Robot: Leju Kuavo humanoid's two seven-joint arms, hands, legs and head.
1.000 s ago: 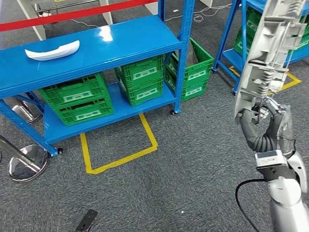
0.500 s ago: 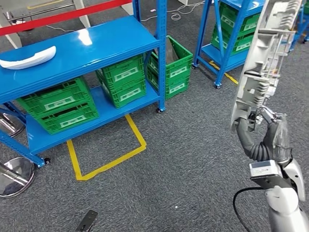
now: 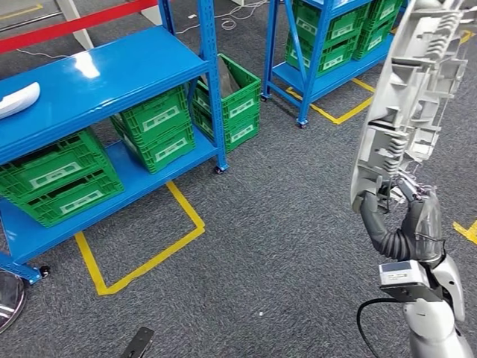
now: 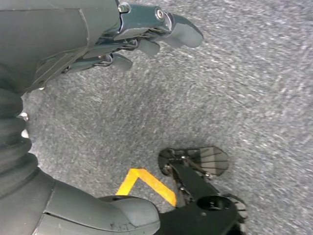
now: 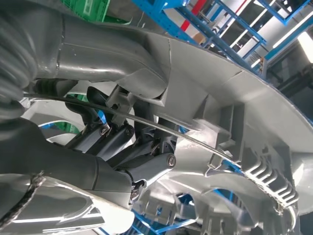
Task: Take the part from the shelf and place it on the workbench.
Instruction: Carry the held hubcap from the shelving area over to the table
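Got the grey part (image 3: 414,89) gripped in my right hand (image 3: 408,216), held upright over the carpet. Left hand (image 4: 110,44) hangs with fingers (image 4: 181,32) loose, holding nothing.

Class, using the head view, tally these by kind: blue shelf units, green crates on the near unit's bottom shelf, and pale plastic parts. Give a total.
blue shelf units: 2
green crates on the near unit's bottom shelf: 4
pale plastic parts: 2, one on the top shelf, one held by the right hand
Total: 8
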